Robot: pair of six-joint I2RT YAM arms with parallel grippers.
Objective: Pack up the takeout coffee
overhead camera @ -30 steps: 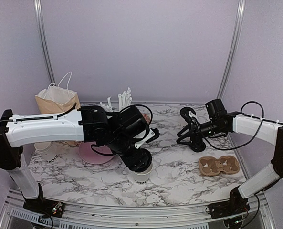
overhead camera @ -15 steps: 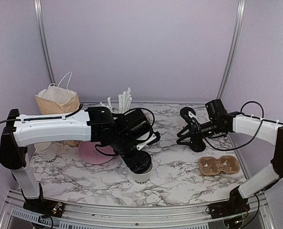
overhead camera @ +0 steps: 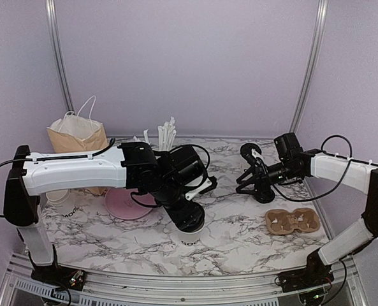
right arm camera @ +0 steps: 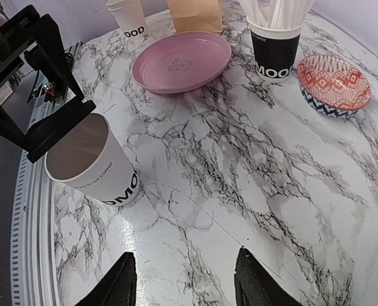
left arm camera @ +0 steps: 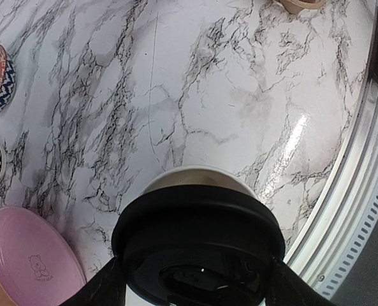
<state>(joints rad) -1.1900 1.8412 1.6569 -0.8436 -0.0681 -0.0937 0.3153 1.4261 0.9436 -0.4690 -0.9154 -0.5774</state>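
The white paper cup (overhead camera: 190, 238) with black lettering stands near the table's front middle. It also shows in the right wrist view (right arm camera: 102, 172), where its mouth is open. My left gripper (overhead camera: 187, 220) is directly above it, shut on the round black lid (left arm camera: 198, 236). The lid is tilted over the cup's rim (left arm camera: 198, 178) and is not seated; in the right wrist view the lid (right arm camera: 58, 131) covers only the cup's far edge. My right gripper (overhead camera: 244, 180) is open and empty, well above the table to the right (right arm camera: 187, 280).
A brown cup carrier (overhead camera: 292, 221) lies at the right. A pink plate (overhead camera: 126, 205), a stack of lidless cups (overhead camera: 63, 204) and a paper bag (overhead camera: 77, 135) are at the left. A black cup of straws (right arm camera: 275, 44) and a patterned bowl (right arm camera: 334, 83) stand behind.
My left arm has barely moved, coming down slightly with the lid still over the cup. The right arm has not moved.
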